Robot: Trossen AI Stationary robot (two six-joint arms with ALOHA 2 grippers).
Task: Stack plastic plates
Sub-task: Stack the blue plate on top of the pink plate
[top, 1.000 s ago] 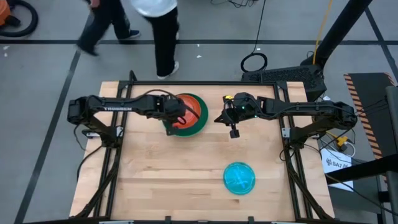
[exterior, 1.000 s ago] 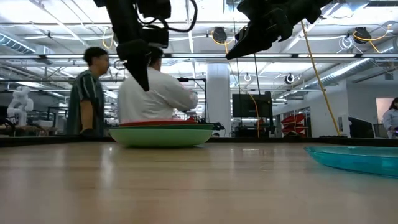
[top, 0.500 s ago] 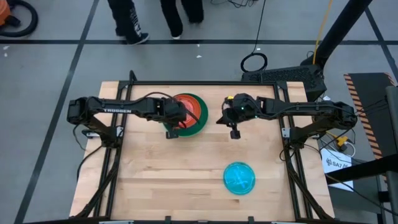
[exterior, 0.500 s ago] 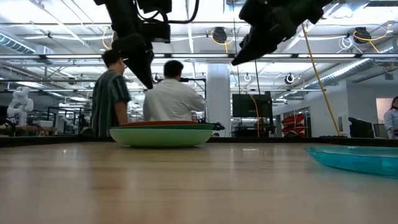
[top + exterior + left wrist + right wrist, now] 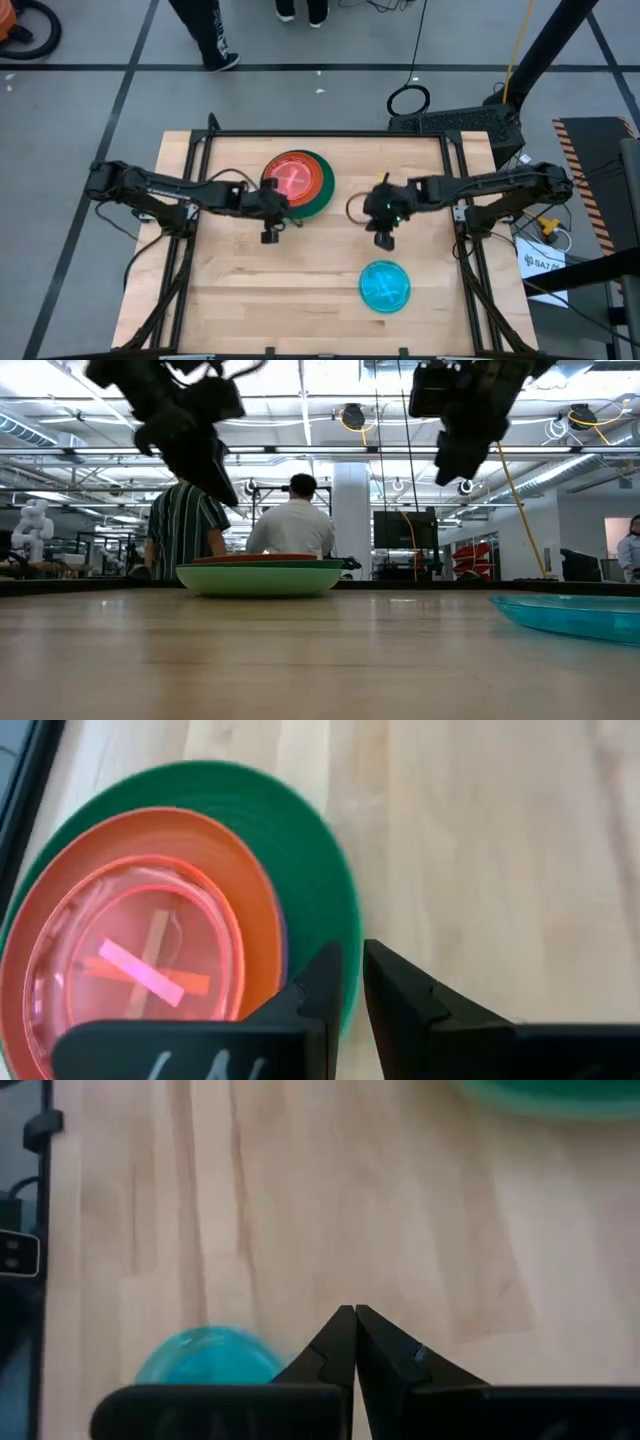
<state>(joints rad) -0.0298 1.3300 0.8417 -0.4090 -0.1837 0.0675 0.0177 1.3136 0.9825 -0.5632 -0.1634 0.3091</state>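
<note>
A stack of plates [image 5: 297, 182] rests on the far middle of the table: a dark green plate [image 5: 322, 885] at the bottom, a red-orange one [image 5: 200, 845] on it and a pink one [image 5: 130, 960] on top. The translucent blue plate [image 5: 385, 286] lies alone near the near right edge, and also shows in the right wrist view [image 5: 205, 1360]. My left gripper [image 5: 268, 237] hovers above the table just near of the stack, its fingers [image 5: 350, 955] a narrow gap apart and empty. My right gripper [image 5: 384, 242] hangs shut [image 5: 355, 1310] between the stack and the blue plate. Other plates are hidden inside the stack.
Bare wood lies between the stack [image 5: 260, 575] and the blue plate [image 5: 570, 615]. A black frame rail [image 5: 320, 134] runs along the table's far edge. People stand beyond the far edge [image 5: 295, 520].
My left gripper has drawn back from above the stack toward the near and left edges, leaving the stack in place. My right gripper has swung from the far right part of the table toward the near edge, closer to the blue plate. The plates have not moved.
</note>
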